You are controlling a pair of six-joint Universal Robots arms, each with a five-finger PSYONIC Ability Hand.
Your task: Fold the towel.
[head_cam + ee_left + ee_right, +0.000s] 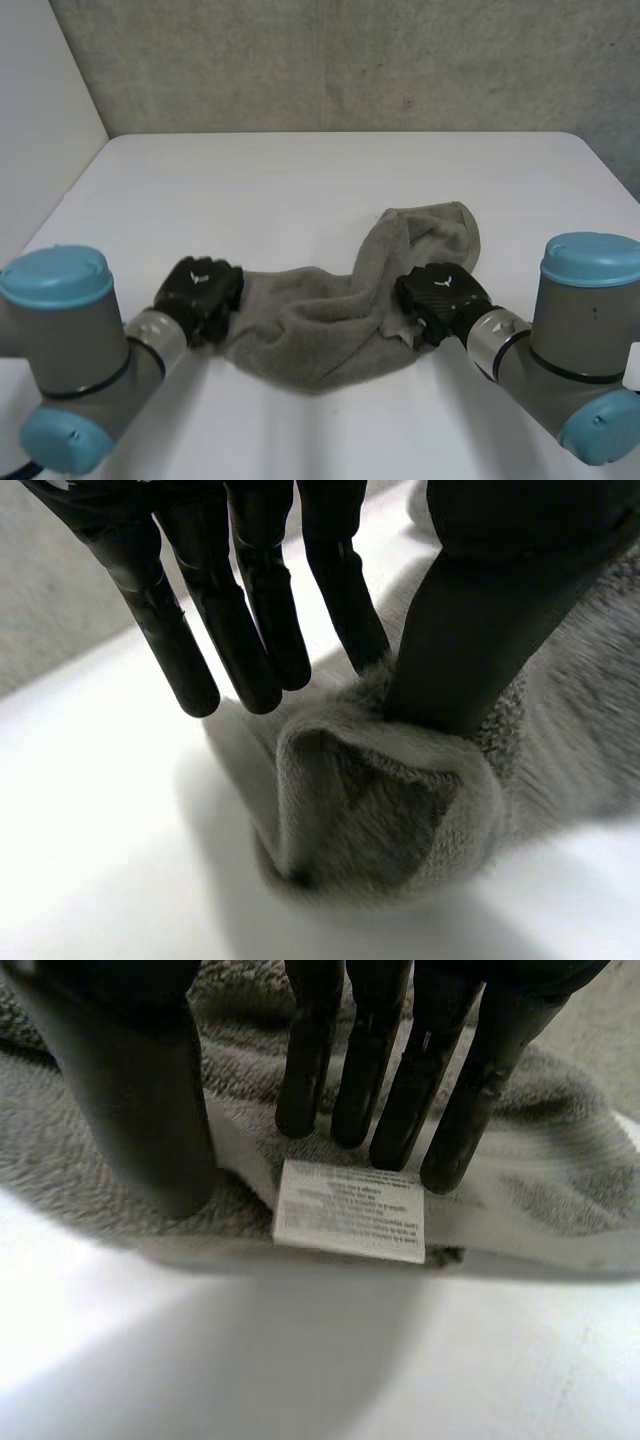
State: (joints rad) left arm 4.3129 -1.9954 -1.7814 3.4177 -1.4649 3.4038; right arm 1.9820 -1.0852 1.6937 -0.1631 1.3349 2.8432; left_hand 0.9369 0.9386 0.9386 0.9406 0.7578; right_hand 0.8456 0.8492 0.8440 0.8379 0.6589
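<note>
Tabletop (300,180), white, smooth and matt, takes up most of the head view, with its rounded far corners at the upper left and upper right of the frame. Behind it stands a rough grey concrete wall (350,60), and a plain white side wall (40,80) closes the room at the far left.

A grey towel (310,330) lies crumpled in the lower middle of the frame. One end is bunched toward the lower left and a twisted strip runs up toward the centre right.

The left hand (200,290) sits at the towel's left end. In the left wrist view its fingers (250,630) are straight and slightly spread, with their tips at the raised rim of the cloth. Its thumb (470,630) presses down onto the terry just behind that rim, so the fold stands up between them without being clamped.

The right hand (440,292) rests on the towel's right part. In the right wrist view its fingers (400,1110) are straight and close together, with their tips on the hem just beside a white care label (350,1210). Its thumb (130,1090) lies flat on the pile, well apart from them.
</note>
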